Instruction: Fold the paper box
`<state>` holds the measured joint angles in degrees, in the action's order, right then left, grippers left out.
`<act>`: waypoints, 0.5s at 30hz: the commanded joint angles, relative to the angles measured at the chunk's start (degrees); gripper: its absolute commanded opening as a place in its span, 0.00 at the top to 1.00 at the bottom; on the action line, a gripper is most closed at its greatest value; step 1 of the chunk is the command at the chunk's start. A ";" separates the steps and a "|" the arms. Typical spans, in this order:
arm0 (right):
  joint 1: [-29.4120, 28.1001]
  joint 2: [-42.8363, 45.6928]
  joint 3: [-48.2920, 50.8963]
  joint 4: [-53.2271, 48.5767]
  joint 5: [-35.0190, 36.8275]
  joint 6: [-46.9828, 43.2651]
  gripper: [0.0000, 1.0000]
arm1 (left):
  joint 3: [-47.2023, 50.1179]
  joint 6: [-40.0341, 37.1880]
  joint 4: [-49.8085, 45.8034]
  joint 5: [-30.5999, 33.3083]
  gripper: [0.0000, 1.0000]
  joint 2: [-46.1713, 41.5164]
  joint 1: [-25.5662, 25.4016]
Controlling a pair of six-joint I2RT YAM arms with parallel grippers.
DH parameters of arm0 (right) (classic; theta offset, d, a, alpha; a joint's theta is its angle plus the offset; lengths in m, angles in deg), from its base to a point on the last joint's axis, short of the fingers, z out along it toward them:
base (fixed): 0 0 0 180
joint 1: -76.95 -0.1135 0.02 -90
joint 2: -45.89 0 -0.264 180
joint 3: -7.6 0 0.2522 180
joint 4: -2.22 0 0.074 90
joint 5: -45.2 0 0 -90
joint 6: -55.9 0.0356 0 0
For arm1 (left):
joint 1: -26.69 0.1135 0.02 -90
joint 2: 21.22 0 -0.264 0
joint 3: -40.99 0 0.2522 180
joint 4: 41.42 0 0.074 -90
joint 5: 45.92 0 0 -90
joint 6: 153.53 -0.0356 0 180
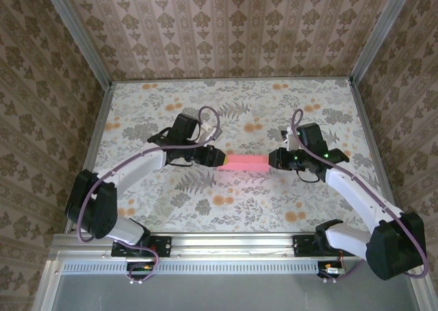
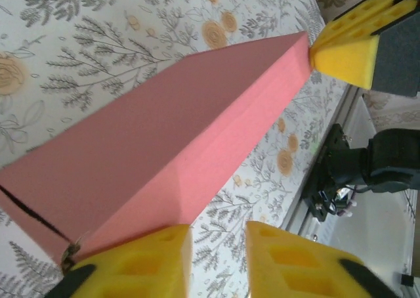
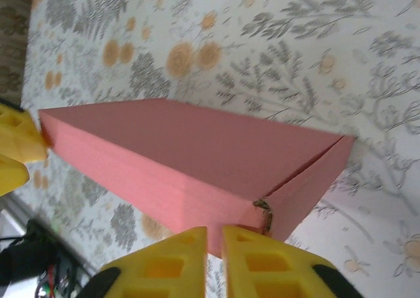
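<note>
**A:** So, where are you in the fold?

**B:** Finished, I'd judge. The paper box (image 1: 244, 163) is closed and tipped on its edge mid-table between your claws. Your left gripper (image 2: 218, 235) stands narrowly apart and empty at its left end. Your right gripper (image 3: 214, 235) shows a mere slit, so I cannot tell its grip.

**A:** Next?

**B:** Draw both straight off the ends. The table (image 1: 205, 105) leaves room near and far.

**No readable text**

You have nothing to read here. The paper box (image 1: 244, 163) shows plain pink faces. The flowered table (image 1: 274, 208) and patterned walls (image 1: 226, 30) carry only ornament, with no letters, numbers or labels.
</note>
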<state>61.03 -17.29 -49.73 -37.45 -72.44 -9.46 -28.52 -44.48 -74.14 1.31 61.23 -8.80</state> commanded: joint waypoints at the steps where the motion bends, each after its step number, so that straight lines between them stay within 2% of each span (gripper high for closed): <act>1: -0.47 5.53 1.53 -0.63 -5.75 1.05 0.78 | 1.17 5.12 3.75 -0.90 0.64 -5.70 -1.03; 3: -0.50 7.75 1.66 -0.49 -5.54 1.95 0.74 | 2.06 6.46 3.78 0.45 0.59 -8.27 -0.95; 4: -0.37 8.35 1.57 -0.80 -4.95 2.44 0.71 | 2.57 6.89 3.15 1.78 0.53 -9.41 -0.86; 7: -0.34 8.61 1.23 -2.39 -1.82 4.19 0.63 | 4.00 7.22 0.25 5.51 0.27 -10.86 -0.63; 9: -0.36 8.09 1.30 -3.79 1.09 5.89 0.49 | 5.21 8.09 -1.67 9.65 0.01 -11.09 -0.62; 12: -0.43 6.57 2.44 -4.52 2.06 7.19 0.21 | 8.21 10.98 -0.67 12.10 0.00 -11.44 -1.14; 15: -0.85 5.19 4.80 -3.68 2.40 8.08 0.00 | 10.61 13.40 -0.18 16.06 0.00 -11.45 -2.82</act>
<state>60.76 -10.93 -47.26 -39.37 -71.93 -3.27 -19.49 -34.73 -73.20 12.07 49.98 -10.20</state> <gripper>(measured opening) 0.950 0.997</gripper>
